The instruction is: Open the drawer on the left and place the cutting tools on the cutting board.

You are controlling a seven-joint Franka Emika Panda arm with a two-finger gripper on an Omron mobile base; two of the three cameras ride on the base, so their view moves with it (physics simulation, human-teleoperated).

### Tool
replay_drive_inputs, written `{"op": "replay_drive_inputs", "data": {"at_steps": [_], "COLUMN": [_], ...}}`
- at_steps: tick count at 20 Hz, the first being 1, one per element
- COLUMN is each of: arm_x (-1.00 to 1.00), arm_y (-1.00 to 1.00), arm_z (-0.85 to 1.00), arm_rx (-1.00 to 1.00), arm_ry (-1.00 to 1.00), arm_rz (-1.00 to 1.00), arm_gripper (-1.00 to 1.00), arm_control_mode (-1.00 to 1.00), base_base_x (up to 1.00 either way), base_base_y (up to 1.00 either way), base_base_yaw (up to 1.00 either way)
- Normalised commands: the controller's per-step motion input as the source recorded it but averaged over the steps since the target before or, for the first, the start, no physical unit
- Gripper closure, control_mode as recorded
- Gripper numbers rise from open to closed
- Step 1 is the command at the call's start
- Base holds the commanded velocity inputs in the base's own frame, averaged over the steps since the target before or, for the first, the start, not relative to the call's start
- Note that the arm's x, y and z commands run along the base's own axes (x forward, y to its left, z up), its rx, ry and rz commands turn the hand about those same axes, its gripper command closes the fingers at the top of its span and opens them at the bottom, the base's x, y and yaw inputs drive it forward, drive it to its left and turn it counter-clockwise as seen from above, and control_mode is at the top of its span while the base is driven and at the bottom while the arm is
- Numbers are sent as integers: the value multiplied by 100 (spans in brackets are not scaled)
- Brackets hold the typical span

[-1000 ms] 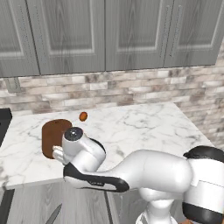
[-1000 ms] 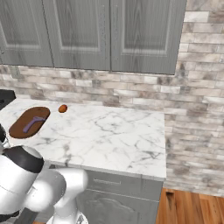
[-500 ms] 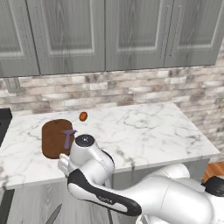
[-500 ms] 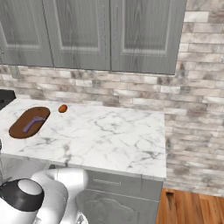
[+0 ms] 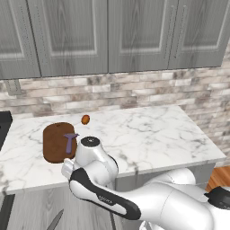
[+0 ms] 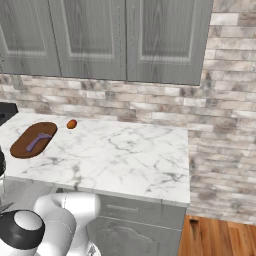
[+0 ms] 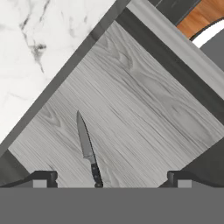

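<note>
The drawer [image 7: 144, 118] stands pulled out, showing its grey wood-grain floor. The slim knife [image 7: 87, 149] lies flat in it, grey blade pointing up the hand view, dark handle near the bottom. My gripper [image 7: 111, 181] hovers above the knife's handle end, open, its fingertips [image 7: 43, 178] far apart and touching nothing. The knife's blade tip [image 5: 55, 220] also shows at the lower left of the left base view. The dark brown cutting board [image 5: 56, 143] [image 6: 30, 145] lies on the counter's left end, with the purple peeler [image 5: 69, 142] [image 6: 39, 142] on it.
A small orange-brown oval object [image 5: 85, 119] [image 6: 72, 124] sits on the white marble counter [image 5: 148, 134] just behind the board. The counter's edge [image 7: 65, 72] overhangs the drawer's back. Grey cabinet doors [image 5: 108, 36] hang above. My white arm [image 5: 94, 168] bends down in front of the counter.
My arm has folded lower in front of the counter, dropping toward the drawer and uncovering the board with the peeler. The peeler, board and oval object have stayed put.
</note>
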Motion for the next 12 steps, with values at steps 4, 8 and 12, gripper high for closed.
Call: {"op": "replay_drive_inputs", "data": {"at_steps": [4,8,12], "arm_x": [0,0,0], "arm_y": [8,23,47], "arm_z": [-14,-21,-22], "arm_rx": [-5,-2,0], "arm_ry": [0,0,4], "arm_rz": [10,21,29], "arm_gripper": [-100,-100,-100], "arm_control_mode": [-100,-100,-100], "base_base_x": [0,0,0], "base_base_y": [0,0,0], "base_base_yaw": [0,0,0]}}
